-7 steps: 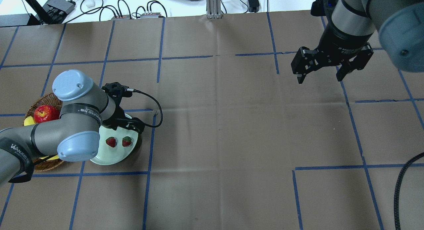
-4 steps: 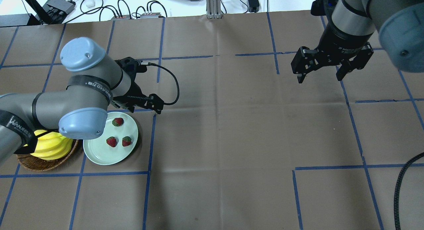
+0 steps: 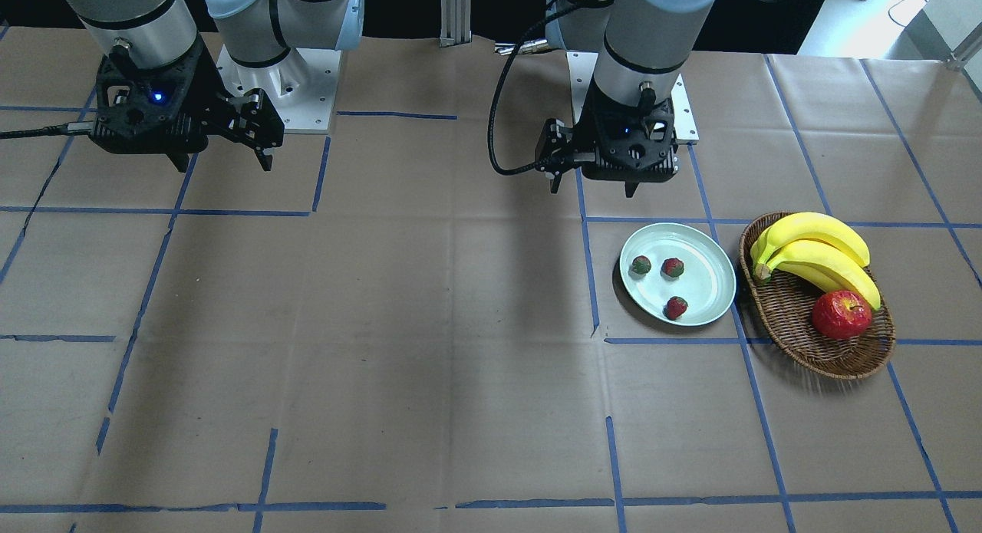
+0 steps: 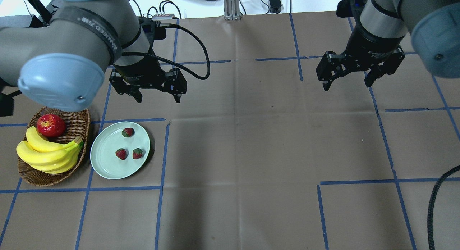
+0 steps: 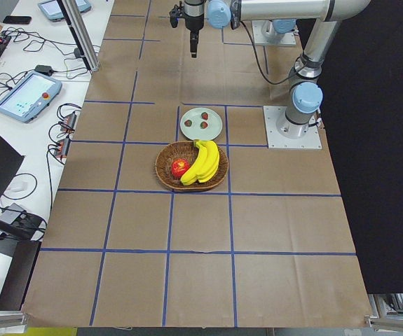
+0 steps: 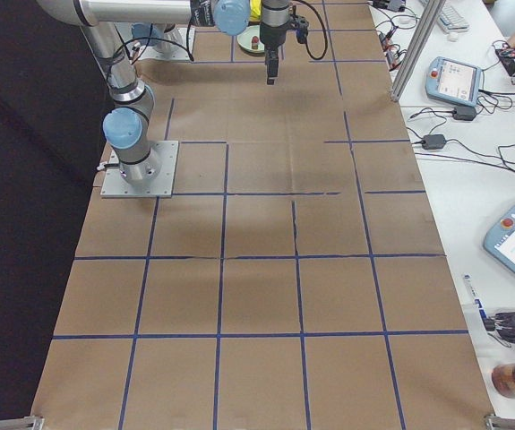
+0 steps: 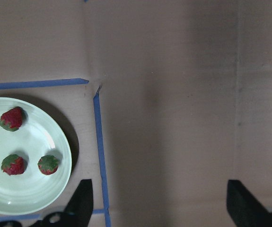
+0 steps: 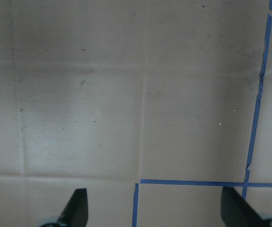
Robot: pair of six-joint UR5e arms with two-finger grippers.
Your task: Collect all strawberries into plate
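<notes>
Three strawberries (image 4: 128, 132) (image 4: 121, 154) (image 4: 137, 153) lie apart on the pale green plate (image 4: 106, 163) at the table's left. They also show in the front view (image 3: 673, 267) and the left wrist view (image 7: 12, 118). My left gripper (image 4: 158, 98) is open and empty, raised above the table beyond the plate's far right edge. My right gripper (image 4: 346, 86) is open and empty, high over the far right of the table. Neither gripper touches anything.
A brown wicker basket (image 4: 79, 122) stands just left of the plate, holding a bunch of bananas (image 4: 50, 154) and a red apple (image 4: 51, 125). A black cable (image 4: 436, 199) hangs at the right edge. Blue tape lines cross the brown table cover.
My left gripper rose from over the plate and moved away toward the far side. A third strawberry still lies on the plate. The right arm has not moved.
</notes>
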